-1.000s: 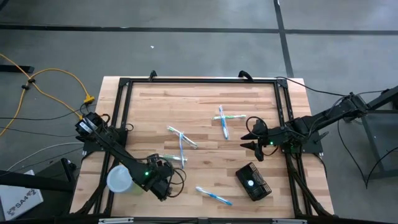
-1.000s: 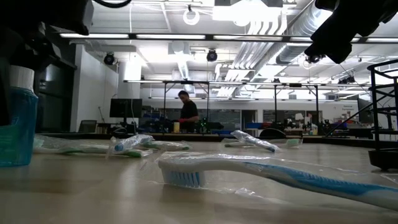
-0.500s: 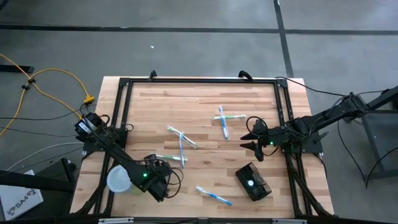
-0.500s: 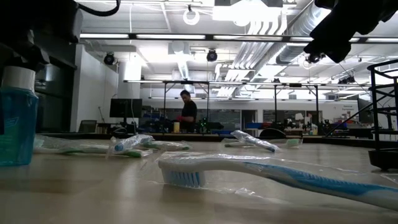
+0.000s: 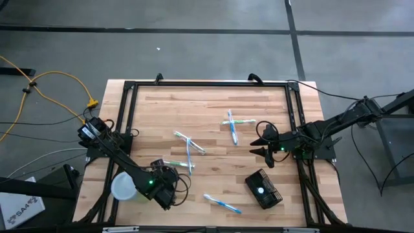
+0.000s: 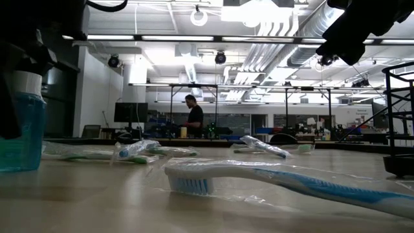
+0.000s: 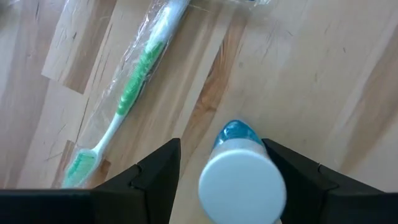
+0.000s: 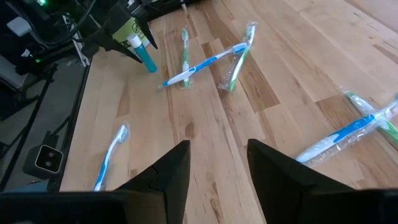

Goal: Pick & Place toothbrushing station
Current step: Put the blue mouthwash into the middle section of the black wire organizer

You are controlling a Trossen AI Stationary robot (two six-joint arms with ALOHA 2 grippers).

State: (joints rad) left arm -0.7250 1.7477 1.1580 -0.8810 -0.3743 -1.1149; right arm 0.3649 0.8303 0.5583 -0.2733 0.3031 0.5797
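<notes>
Filling most of the high view is a wooden table (image 5: 213,110) ringed by a black frame (image 5: 207,83). Both dark arms reach in over its side rails.

The left gripper (image 5: 169,188) sits low near the front edge, beside a lime-green cup (image 5: 124,188) with a whitish lid at the front left corner. In its wrist view the fingers (image 7: 155,177) stand spread wide on either side of a small bottle (image 7: 241,177) of blue liquid with a white cap; a little daylight shows on the left side only, so the fingers flank the bottle without clearly pressing it. A green toothbrush (image 7: 134,93) in clear wrap lies just beyond the bottle on the boards.

The right gripper (image 5: 261,144) hangs over the right half of the table with its fingers (image 8: 168,174) partly apart and nothing between them.

The black wire-mesh box (image 5: 263,189) rests on the table near the front right, tilted to the table edges, close under the right gripper and well apart from the left one.

Scattered wrapped toothbrushes take up the middle: a crossed blue and green pair (image 5: 233,124) toward the back right, another crossed pair (image 5: 188,145) at the centre, and a single blue one (image 5: 222,204) by the front edge between the left gripper and the box. Bare boards stretch along the back edge and the left rear corner.

A person (image 6: 193,116) stands far off in the room in the low view.
</notes>
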